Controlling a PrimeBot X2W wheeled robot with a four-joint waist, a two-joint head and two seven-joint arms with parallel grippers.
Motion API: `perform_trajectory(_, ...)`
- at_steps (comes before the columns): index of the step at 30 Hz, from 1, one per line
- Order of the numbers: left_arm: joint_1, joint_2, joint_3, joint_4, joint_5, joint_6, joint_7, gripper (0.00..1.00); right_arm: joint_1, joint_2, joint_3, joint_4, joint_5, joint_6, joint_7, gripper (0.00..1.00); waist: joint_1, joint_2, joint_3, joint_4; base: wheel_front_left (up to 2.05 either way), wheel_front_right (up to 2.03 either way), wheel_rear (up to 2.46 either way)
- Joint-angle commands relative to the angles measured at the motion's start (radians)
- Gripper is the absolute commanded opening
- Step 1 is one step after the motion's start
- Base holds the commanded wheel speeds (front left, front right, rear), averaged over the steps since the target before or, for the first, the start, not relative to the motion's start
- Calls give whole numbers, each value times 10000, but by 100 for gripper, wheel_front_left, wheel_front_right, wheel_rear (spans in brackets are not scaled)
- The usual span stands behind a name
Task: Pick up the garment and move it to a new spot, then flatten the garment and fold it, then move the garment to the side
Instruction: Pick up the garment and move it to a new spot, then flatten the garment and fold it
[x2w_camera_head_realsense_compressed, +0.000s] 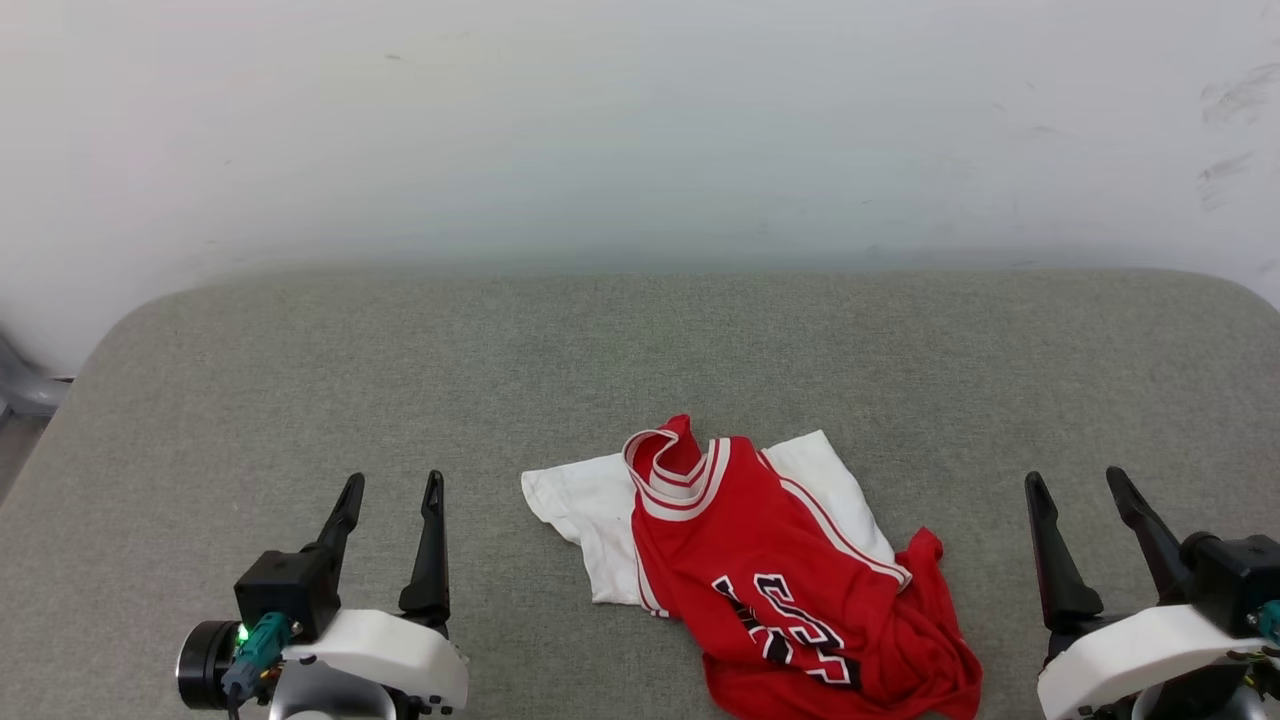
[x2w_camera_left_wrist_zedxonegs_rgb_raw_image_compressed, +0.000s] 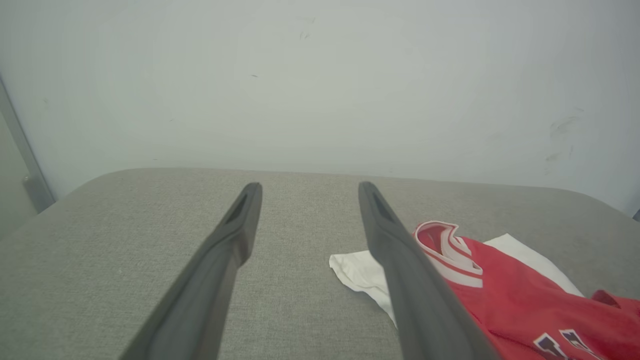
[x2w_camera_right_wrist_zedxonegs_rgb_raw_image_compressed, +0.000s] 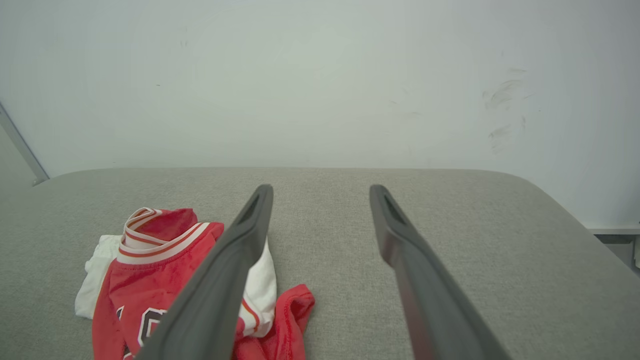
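The garment (x2w_camera_head_realsense_compressed: 790, 570) lies crumpled near the front edge of the grey fabric-covered table (x2w_camera_head_realsense_compressed: 300, 350), slightly right of its middle, collar toward the far edge and white sleeves spread beneath the red body. The left gripper (x2w_camera_head_realsense_compressed: 394, 482) and the right gripper (x2w_camera_head_realsense_compressed: 1074, 478) flank it, apart from it, both spread wide and holding nothing.

garment (x2w_camera_head_realsense_compressed: 770, 560): 1 | left pincer (x2w_camera_head_realsense_compressed: 394, 480) + right pincer (x2w_camera_head_realsense_compressed: 1074, 477): 2 | table (x2w_camera_head_realsense_compressed: 300, 350): 1
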Motion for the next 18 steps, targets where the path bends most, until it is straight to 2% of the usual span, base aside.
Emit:
perform_trajectory(1, 80, 67, 16, -90, -3, 59, 56, 100, 45, 18, -29, -67, 27, -10, 32, 100, 0, -1, 17, -2, 0, 0, 0)
perform_trajectory(8, -432, 140, -337, 66, -62, -214, 697, 100, -132, 18, -20, -97, 16, -10, 34, 100, 0, -1, 180, -40, 0, 0, 0)
perform_trajectory(18, -2412, -74, -1317, 1390, -979, -1406, 4140, 100, -523, 18, 283, -81, 15, -9, 68, 100, 0, -1, 935, -325, 0, 0, 0)
